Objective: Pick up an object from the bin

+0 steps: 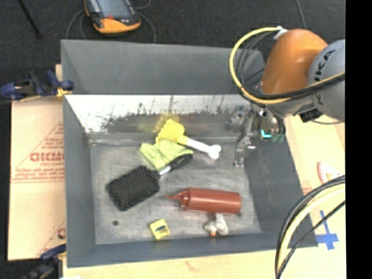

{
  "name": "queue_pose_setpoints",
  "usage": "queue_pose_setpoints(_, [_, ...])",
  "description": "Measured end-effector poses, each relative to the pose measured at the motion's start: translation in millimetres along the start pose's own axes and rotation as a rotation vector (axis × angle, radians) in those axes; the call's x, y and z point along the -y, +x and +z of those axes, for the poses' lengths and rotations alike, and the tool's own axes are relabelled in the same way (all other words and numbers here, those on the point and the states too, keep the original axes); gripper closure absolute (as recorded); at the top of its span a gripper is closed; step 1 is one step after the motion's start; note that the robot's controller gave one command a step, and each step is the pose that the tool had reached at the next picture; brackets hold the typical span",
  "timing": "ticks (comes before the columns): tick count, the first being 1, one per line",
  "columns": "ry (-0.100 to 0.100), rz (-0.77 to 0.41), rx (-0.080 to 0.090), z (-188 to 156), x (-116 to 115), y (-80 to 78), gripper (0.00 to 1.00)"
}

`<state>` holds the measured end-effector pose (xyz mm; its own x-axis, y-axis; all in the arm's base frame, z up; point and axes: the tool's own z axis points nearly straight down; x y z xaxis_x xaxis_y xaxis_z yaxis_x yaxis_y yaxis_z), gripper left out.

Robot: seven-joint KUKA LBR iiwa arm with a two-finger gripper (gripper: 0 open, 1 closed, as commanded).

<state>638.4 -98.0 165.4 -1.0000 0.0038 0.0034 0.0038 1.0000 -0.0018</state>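
Still the approach, I judge: the jaws hang low by the bin's (pixel 273 182) right wall, their opening impossible to tell, just beside the yellow-and-white toy (pixel 174 133) at the back, which they must next straddle and close on.

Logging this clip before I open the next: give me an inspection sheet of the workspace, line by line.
Surface: grey metal bin, floor scuffed, no spill seen.
Job's things: black hairbrush left of centre; red-brown squeeze bottle on its side near the front; yellow toy with white handle on a yellow-green cloth towards the back.
Clutter: small yellow block and small white-and-orange piece by the front wall.
Grippers: pincer by the right wall, nothing seen in it; the toy's handle end lies nearest.
Cables: yellow-and-black loop round the orange wrist cover; black cables front right.
Surroundings: orange-and-black handheld device on the dark floor beyond the bin.
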Motion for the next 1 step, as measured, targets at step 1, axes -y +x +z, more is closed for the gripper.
queue_pose_setpoints(1, [0.001, -0.001, 0.008, -5.1, -0.1, -1.8, 0.0])
